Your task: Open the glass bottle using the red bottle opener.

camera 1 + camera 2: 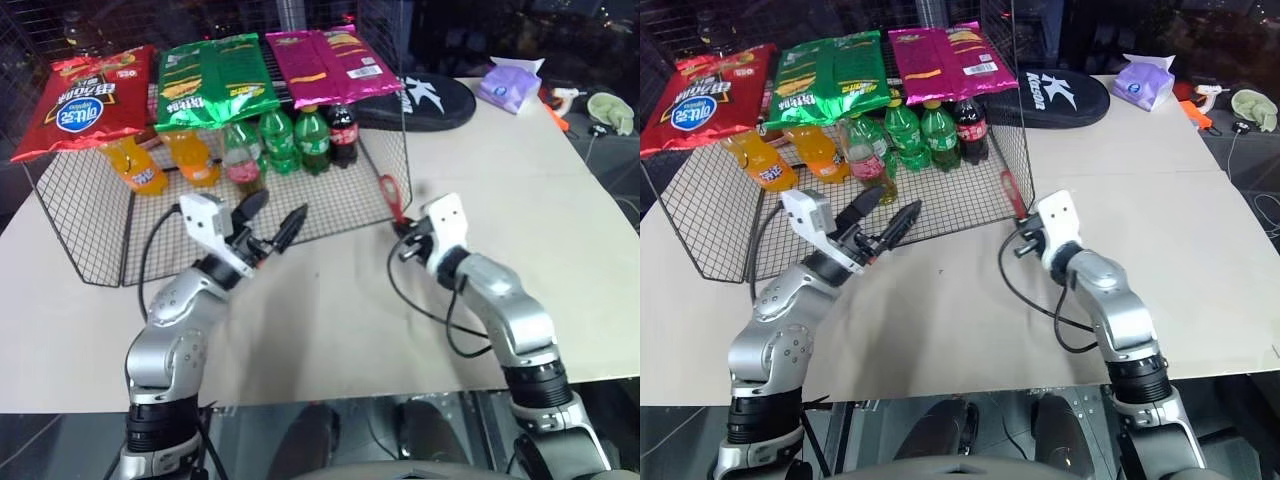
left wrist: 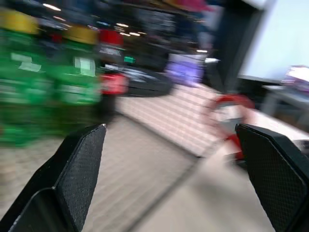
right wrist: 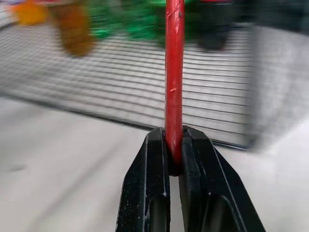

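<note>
Nearest, both arms reach forward over the beige desk point(image 1: 330, 330). The left hand point(image 1: 272, 222) hovers at the open front edge of the wire basket point(image 1: 70, 215), its two black fingers point(image 2: 79, 164) spread wide with nothing between them. The right hand point(image 1: 405, 243) sits to the right of it, just outside the basket's front right corner, fingers pressed together and pinching the handle of the red bottle opener point(image 1: 392, 197). The opener stands up from the grip, its oval loop at the top, close against the basket's right wire wall.

Inside the basket, a row of bottles stands along the back. From the left: two orange soda bottles point(image 1: 135, 165), both leaning; then the glass bottle point(image 1: 243, 160), upright, clear with a pink-red label; then three green soda bottles point(image 1: 295, 140); then a dark cola bottle point(image 1: 343, 133) at the right end. The glass bottle stands beyond the left hand, apart from it and untouched, and well to the left of the opener.

Three snack bags lie across the basket's top: red point(image 1: 85, 100), green point(image 1: 213, 78), magenta point(image 1: 328, 62).

Beyond the basket, a black case point(image 1: 430, 100) lies on the desk, and a purple tissue pack point(image 1: 510, 83) sits further right.
</note>
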Robot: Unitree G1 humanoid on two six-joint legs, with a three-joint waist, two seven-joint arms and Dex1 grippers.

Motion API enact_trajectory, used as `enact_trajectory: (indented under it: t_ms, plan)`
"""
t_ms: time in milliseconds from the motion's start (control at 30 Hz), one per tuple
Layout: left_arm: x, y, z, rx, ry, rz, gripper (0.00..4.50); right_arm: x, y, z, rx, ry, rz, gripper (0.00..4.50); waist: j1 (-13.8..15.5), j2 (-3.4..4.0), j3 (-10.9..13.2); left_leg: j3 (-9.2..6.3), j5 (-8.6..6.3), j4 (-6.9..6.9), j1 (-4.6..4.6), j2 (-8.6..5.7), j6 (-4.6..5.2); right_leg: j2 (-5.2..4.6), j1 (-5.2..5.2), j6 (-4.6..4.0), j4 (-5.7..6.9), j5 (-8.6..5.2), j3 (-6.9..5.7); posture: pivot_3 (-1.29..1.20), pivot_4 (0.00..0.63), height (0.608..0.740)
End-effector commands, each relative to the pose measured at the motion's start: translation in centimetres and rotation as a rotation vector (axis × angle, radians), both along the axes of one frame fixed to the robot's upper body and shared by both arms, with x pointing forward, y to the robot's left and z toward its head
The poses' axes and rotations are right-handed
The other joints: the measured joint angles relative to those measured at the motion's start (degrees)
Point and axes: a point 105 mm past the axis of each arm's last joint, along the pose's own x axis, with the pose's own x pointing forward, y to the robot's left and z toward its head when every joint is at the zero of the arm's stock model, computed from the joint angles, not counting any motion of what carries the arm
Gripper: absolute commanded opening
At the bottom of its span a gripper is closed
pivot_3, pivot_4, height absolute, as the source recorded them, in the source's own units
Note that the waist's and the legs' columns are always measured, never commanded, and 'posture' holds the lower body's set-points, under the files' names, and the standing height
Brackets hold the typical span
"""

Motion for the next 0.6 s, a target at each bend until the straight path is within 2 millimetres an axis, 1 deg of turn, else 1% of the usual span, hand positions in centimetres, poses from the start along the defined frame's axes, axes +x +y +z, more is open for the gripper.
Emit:
enact_trajectory:
  t_ms: [33,133,200,267,333,400,433,500,600]
  plan:
    - [0.6,4.3,1.1,0.035,-0.099,0.262,4.44,-0.1,-2.6,2.2,0.009,-0.144,-0.069,0.00,0.0,0.00,0.0,0.02,0.00,0.00,0.01,0.00,0.00,0.01,0.00,0.00,0.00,0.00,0.01,0.00,0.150,0.740]
    - [1.3,5.7,0.9,0.086,-0.118,0.348,4.44,-0.3,-4.0,2.6,0.017,-0.189,-0.118,0.00,0.1,0.00,0.0,0.04,0.00,-0.01,0.00,0.00,0.00,0.01,0.00,0.00,-0.01,0.00,0.02,0.00,0.150,0.740]
    - [1.9,6.3,0.7,0.117,-0.123,0.384,4.44,-0.4,-4.3,2.9,0.022,-0.215,-0.130,0.00,0.1,0.00,0.0,0.05,0.00,0.00,0.00,-0.01,0.00,0.01,0.00,0.01,0.00,0.00,0.02,0.00,0.150,0.740]
    - [3.9,7.0,0.4,0.173,-0.121,0.425,4.44,-0.6,-4.3,3.4,0.014,-0.257,-0.132,0.00,0.1,0.00,0.0,0.07,0.00,0.01,0.01,-0.01,0.00,0.01,0.00,0.01,0.02,0.01,0.04,0.00,0.150,0.740]
    - [5.4,6.9,0.5,0.194,-0.127,0.426,4.44,-0.6,-4.0,3.9,0.012,-0.287,-0.129,0.00,0.3,-0.01,0.0,0.00,0.03,0.02,0.01,-0.03,-0.03,0.02,0.00,0.01,0.05,0.01,-0.04,0.00,0.150,0.740]
    - [6.2,6.6,0.6,0.203,-0.137,0.414,4.44,-0.7,-3.7,4.3,0.023,-0.311,-0.127,0.00,0.1,-0.01,0.0,0.00,0.05,0.03,0.01,-0.05,-0.05,0.02,0.02,0.01,0.06,0.01,-0.04,0.00,0.150,0.740]
    - [6.8,6.6,0.6,0.208,-0.138,0.416,4.44,-0.9,-3.4,4.8,0.044,-0.335,-0.114,0.00,0.0,-0.01,0.0,0.02,0.05,0.03,0.01,-0.06,-0.05,0.00,0.02,0.01,0.06,0.01,-0.02,0.00,0.150,0.740]
    - [7.6,6.5,0.8,0.207,-0.141,0.410,4.44,-1.5,-2.8,5.5,0.058,-0.380,-0.080,0.00,-0.1,-0.01,0.0,0.03,0.05,0.03,-0.01,-0.07,-0.05,-0.01,-0.01,0.01,0.04,0.01,0.01,0.00,0.150,0.740]
    - [8.2,6.5,0.7,0.215,-0.142,0.402,4.44,-2.0,-2.5,5.6,0.032,-0.410,-0.061,0.00,-0.6,-0.01,0.0,0.03,0.05,0.00,-0.04,-0.06,-0.05,0.00,-0.07,0.01,0.03,0.01,0.00,0.00,0.150,0.740]
